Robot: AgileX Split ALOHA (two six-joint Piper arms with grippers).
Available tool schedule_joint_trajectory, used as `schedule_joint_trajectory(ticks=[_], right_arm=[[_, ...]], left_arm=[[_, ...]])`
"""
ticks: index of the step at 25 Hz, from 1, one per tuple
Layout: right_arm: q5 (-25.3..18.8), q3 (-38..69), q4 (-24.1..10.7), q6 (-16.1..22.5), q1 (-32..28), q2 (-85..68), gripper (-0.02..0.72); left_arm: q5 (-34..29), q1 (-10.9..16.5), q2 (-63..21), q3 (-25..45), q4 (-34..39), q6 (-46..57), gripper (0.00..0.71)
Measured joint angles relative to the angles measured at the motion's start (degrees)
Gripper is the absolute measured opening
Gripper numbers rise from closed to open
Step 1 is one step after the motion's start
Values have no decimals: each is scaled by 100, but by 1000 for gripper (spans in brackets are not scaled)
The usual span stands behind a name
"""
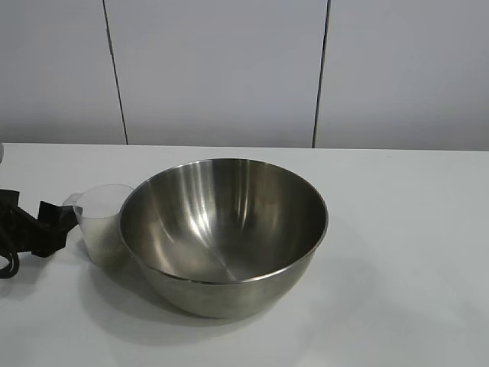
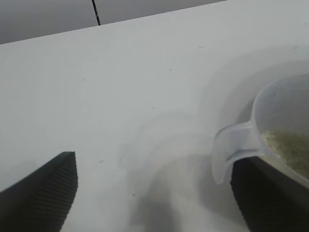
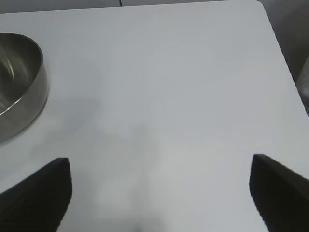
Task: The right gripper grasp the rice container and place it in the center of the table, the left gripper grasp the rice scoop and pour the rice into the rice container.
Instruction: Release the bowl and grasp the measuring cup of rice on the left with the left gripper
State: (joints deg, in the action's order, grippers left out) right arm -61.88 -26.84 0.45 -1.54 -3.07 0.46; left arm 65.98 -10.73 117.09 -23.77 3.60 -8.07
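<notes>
Left black claw point(image 2: 153, 193) released beside small clear plastic scoop's handle point(image 2: 231, 147), not touching shiny steel bowl point(image 1: 223, 233); risks nudging scoop, spilling rice point(image 2: 289, 150).

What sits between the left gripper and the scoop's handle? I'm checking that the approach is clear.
Only bare table: in the left wrist view, nothing lies between the open left gripper and the rice scoop.

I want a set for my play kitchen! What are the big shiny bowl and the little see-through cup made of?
The large round shiny bowl looks like polished steel: it mirrors light in streaks. The small cloudy see-through cup looks like plastic: rice shows faintly through its wall.
</notes>
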Motion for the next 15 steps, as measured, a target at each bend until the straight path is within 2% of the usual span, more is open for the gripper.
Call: schedule_joint_trajectory(ticks=[7,15], right_arm=[[-5,0,0,0,0,0,694],[-5,0,0,0,0,0,694]], left_arm=[[115,0,751,-41,150,405,623],[112,0,772,-134,139,433,622]])
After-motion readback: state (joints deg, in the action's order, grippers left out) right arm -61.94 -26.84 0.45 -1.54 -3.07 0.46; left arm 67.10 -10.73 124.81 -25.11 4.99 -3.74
